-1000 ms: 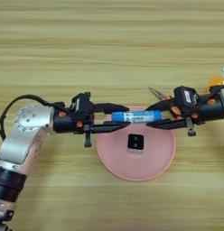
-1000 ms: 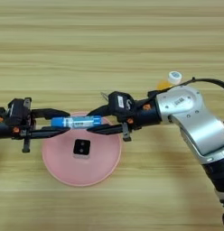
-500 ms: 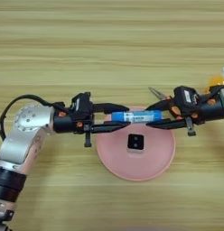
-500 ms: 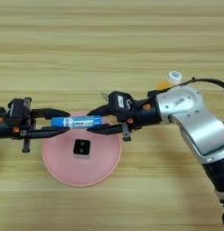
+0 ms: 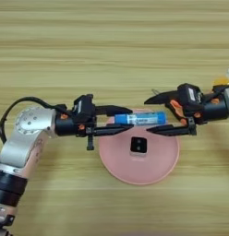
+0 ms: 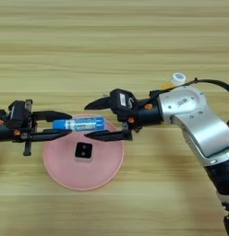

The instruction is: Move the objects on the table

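A blue tube with a white label lies level over the far edge of a pink plate. My left gripper reaches in from the left, its two fingers close against the tube's left end. From the right, my right gripper straddles the tube's right half, open wide with both fingers clear of it. A black cube with pale dots sits in the middle of the plate. The orange-drink bottle with its white cap stands behind my right arm, mostly hidden.
The light-brown wooden table stretches wide behind and in front of the plate. A black cable loops off my left forearm at the left edge.
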Robot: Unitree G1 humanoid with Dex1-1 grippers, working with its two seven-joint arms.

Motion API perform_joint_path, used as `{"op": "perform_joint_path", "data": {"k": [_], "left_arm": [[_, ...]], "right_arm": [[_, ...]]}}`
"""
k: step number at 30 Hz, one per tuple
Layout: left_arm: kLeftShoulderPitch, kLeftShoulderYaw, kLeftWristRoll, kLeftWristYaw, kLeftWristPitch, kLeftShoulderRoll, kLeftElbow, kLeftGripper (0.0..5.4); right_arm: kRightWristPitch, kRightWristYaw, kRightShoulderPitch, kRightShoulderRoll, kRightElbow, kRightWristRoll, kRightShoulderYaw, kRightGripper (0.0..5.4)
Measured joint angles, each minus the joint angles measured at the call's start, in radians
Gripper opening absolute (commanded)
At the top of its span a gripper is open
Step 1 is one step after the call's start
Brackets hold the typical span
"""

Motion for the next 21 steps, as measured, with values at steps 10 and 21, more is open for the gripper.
{"op": "perform_joint_path", "data": {"k": [10, 21], "left_arm": [[-0.001, 0.035, 0.0, 0.057, -0.015, -0.017, 0.034, 1.35], [0.003, 0.106, 0.002, 0.148, -0.063, -0.035, 0.092, 1.35]], "right_arm": [[0.039, -0.092, 0.031, 0.038, -0.073, 0.107, -0.103, 4.89], [-0.017, -0.304, 0.166, 0.157, -0.083, 0.165, -0.248, 5.4]]}}
